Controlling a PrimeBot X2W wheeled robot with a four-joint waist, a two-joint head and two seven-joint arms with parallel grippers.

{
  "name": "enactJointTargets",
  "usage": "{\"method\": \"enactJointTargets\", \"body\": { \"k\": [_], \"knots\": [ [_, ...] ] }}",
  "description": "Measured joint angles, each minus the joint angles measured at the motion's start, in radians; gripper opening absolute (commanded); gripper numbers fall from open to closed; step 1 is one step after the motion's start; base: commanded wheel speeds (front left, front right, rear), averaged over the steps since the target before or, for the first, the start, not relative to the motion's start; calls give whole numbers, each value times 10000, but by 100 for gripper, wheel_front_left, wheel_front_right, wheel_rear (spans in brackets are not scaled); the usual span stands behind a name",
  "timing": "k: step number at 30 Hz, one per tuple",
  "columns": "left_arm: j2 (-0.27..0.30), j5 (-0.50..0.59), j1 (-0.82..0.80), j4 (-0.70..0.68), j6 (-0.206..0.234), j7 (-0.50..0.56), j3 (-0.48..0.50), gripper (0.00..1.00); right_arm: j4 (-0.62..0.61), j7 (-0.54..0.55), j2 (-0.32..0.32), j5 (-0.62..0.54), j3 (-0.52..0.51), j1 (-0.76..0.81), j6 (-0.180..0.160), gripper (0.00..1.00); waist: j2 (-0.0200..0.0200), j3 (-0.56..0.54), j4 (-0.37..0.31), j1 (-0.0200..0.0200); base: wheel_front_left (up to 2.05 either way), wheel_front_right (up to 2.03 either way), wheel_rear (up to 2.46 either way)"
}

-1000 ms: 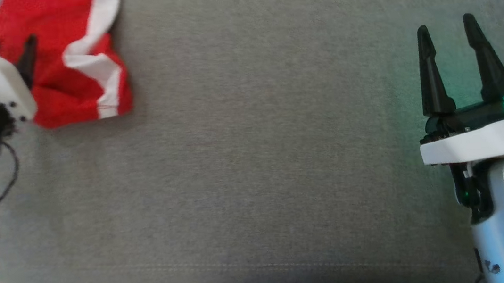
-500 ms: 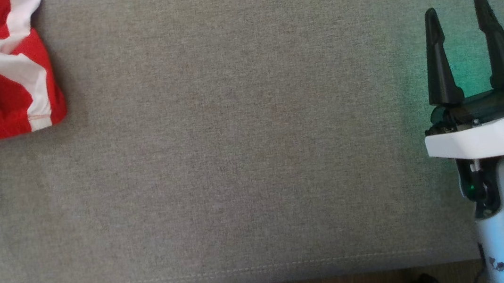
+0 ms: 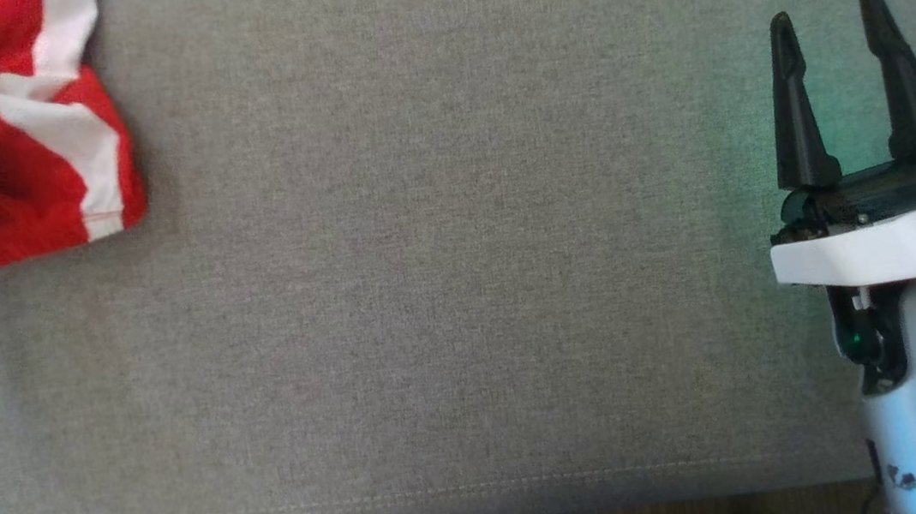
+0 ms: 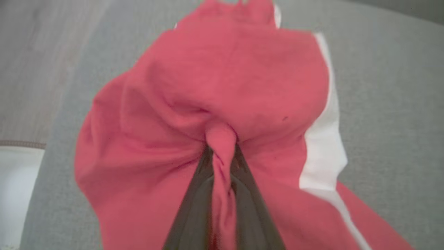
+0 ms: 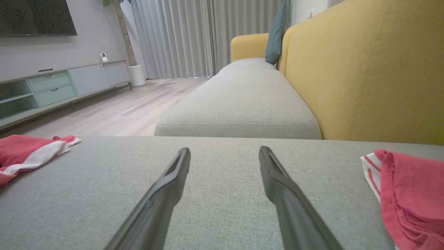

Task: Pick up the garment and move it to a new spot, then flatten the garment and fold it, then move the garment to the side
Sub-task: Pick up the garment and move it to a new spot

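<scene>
Grey cushion [image 3: 462,291] beside a yellow sofa back [image 5: 364,69], wood floor [image 5: 131,104] and curtains [image 5: 194,34] beyond. Left pincer [image 4: 222,152] clamps a fold of the red-and-white garment [image 4: 225,80]; right pincer [image 3: 825,12] gapes wide, empty.

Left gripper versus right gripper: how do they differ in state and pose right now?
The left gripper is pinched shut on a bunched fold of the red garment; the right gripper stands open, holding nothing. The left gripper sits over the garment on the robot's left; the right gripper is over bare gray cushion, with another red cloth beside it. Both have long dark fingers.
</scene>
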Motion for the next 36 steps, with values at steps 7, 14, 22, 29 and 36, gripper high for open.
{"method": "enactJointTargets", "body": {
  "k": [7, 14, 22, 29, 36],
  "knots": [
    [-134, -192, 87, -815, -2, -2213, -752, 0, 587, -205, 0, 176, 19, 51, 0, 100, 0, -911, 29, 0, 0, 0, 0],
    [-148, -447, 225, -1781, -2, -3465, -1720, 0, 1214, -443, 2, 487, -10, 430, 0, 100, 0, -1985, -2, 0, 0, 0, 0],
    [-144, -1085, 255, -3582, -2, -3638, -2859, 0, 1624, -663, 6, 711, -224, 444, 0, 100, 0, -2869, -172, -1, 0, 0, 0],
    [-115, -1609, 257, -5578, 0, -3312, -4013, 0, 1785, -765, 8, 826, -477, 442, 0, 100, 1, -3138, -471, -1, 0, 0, 0],
    [336, -1841, 255, -8082, -4, -2757, -6581, 0, 1843, -853, 10, 963, -688, 353, 0, 100, 0, -2971, -1018, -1, 0, 0, 0]
  ]
}}
